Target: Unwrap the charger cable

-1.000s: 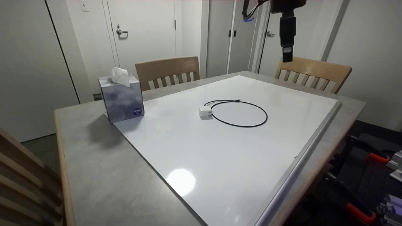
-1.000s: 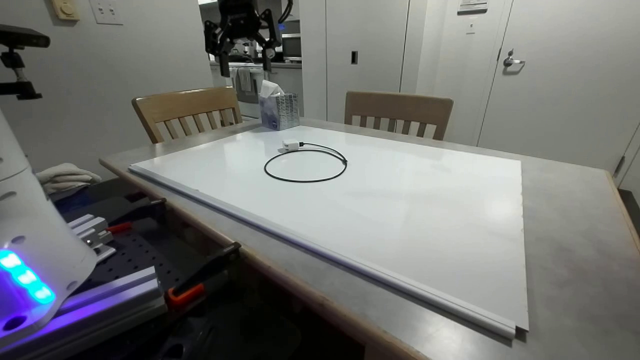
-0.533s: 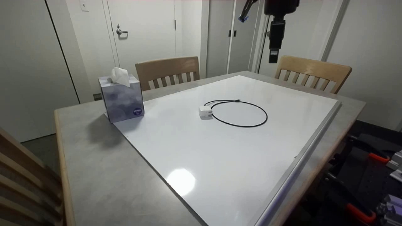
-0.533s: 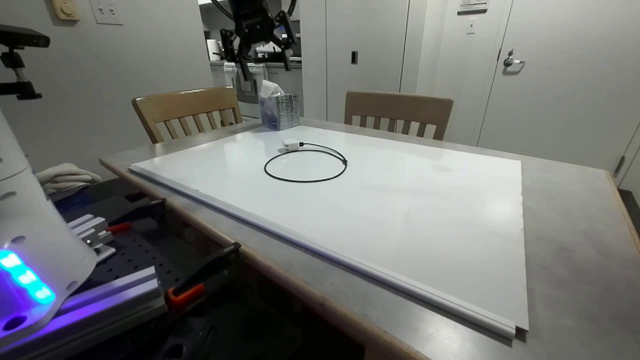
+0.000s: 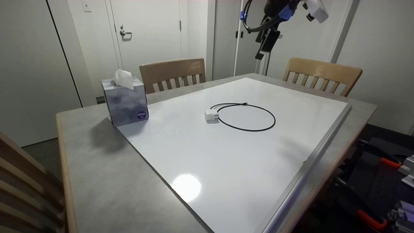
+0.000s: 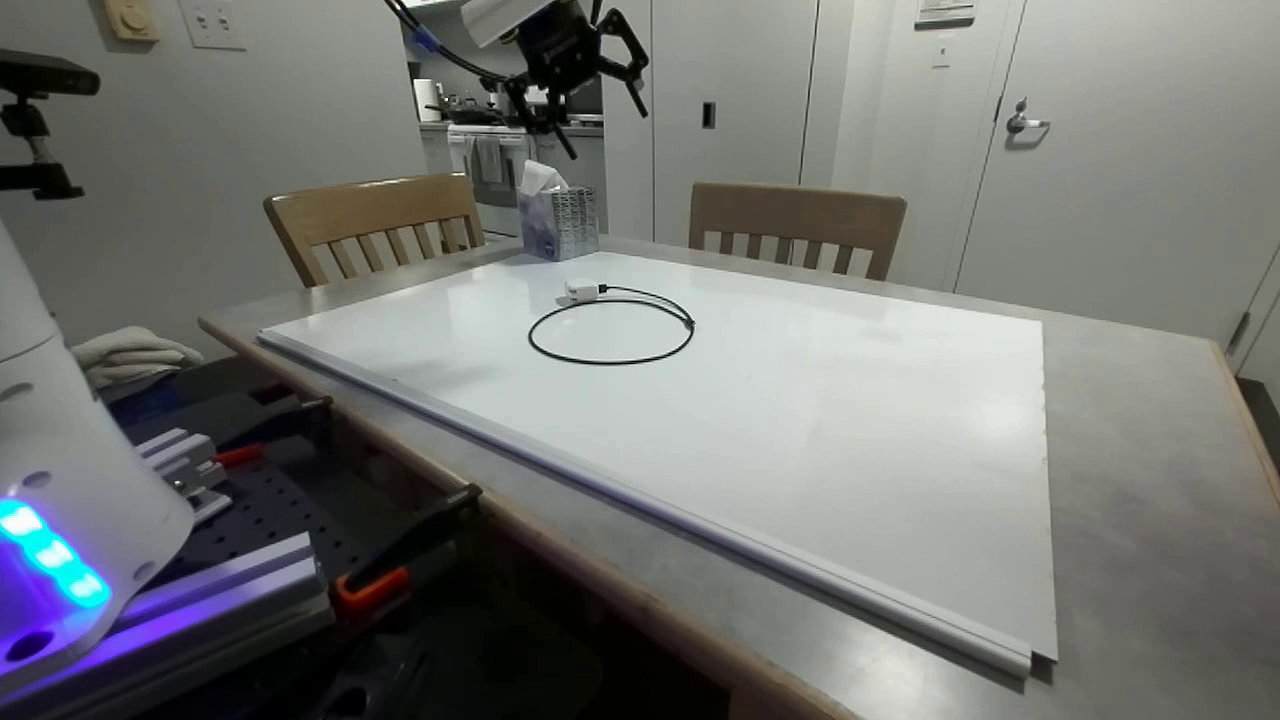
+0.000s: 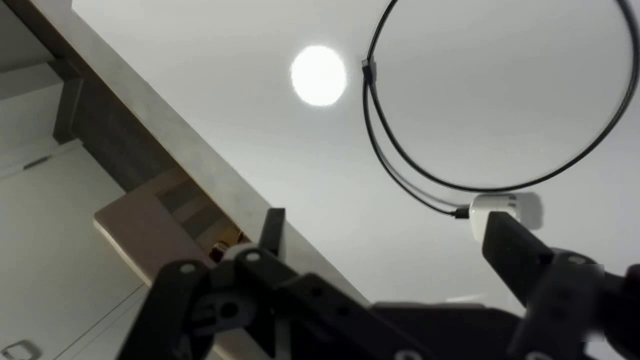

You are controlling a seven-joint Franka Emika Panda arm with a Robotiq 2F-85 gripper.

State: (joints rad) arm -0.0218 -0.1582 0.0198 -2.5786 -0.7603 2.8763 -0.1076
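Gray-topped table, seen in an exterior view, its near corner cut off by the lower margin; clock positions from the view's centre. White robot base, near nine o'clock: cropped by the left margin. Orange-handled clamp, eight o'clock: lower end lost in shadow. Wooden chair, ten o'clock: seat hidden behind the table. Cube tissue box, eleven o'clock: partly masking one corner of the whiteboard. Robotiq gripper, twelve o'clock: suspended above the table, fingers spread wide apart; the arm is cut off by the upper margin. Charger cable, near the centre: lying in a loop on the whiteboard, well apart from the gripper, its white plug at the loop's eleven o'clock. Second wooden chair, between one and two o'clock: likewise partly hidden. In the wrist view, the loop passes beyond the upper margin, one finger covers part of the plug, and a small dark piece on the cable cannot be identified.
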